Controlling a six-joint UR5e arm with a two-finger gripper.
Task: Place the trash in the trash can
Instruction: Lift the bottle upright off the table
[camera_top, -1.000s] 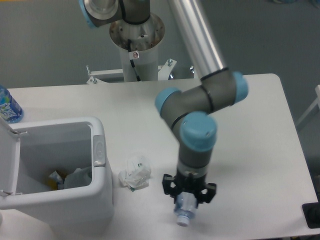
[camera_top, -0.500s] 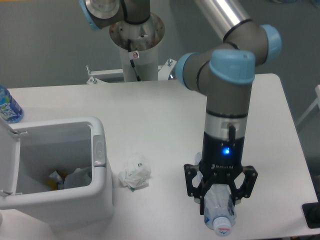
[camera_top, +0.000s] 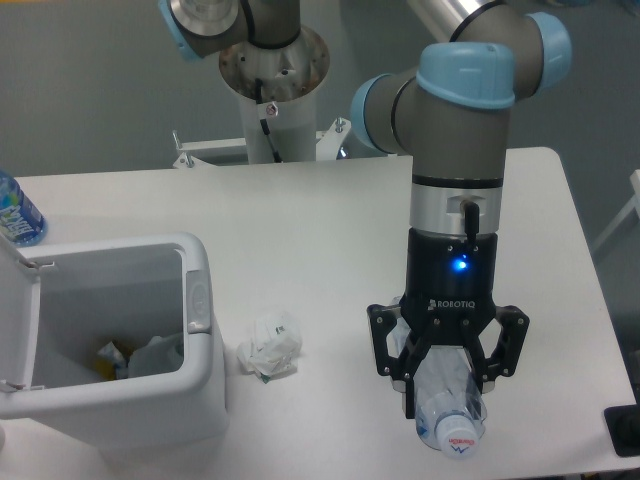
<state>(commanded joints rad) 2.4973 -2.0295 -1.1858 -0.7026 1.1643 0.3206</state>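
1. I have the gripper (camera_top: 447, 385) clamped on the squashed plastic bottle (camera_top: 447, 400); its two fingers (camera_top: 399, 362) press in on either side of the clear body, and the capped end points toward the camera.

2. Compared with a second ago, the arm has swung upright. The wrist was bent low over the table with only the bottle's neck poking out below the fingers; now the wrist column stands tall and the bottle hangs lengthwise in the grasp, appearing lifted clear of the table (camera_top: 300, 230). Over the last half second the change is small: the gripper and bottle look a little closer to the camera, so I judge the lift is continuing.

3. That tells me the pick has worked and the carry can begin. The trash can (camera_top: 195, 340) sits well to the left with its lid open, and some rubbish already lies in the bottom.

4. The crumpled paper wad (camera_top: 270, 347) has not moved; it rests on the table just beside the can's right wall, between the can and my gripper. It is the piece left to fetch after this one.

5. The blue-labelled water bottle (camera_top: 17, 214) at the far left edge stays where it was.

6. My next move, as I judge it, is a leftward carry over the wad to the open can.
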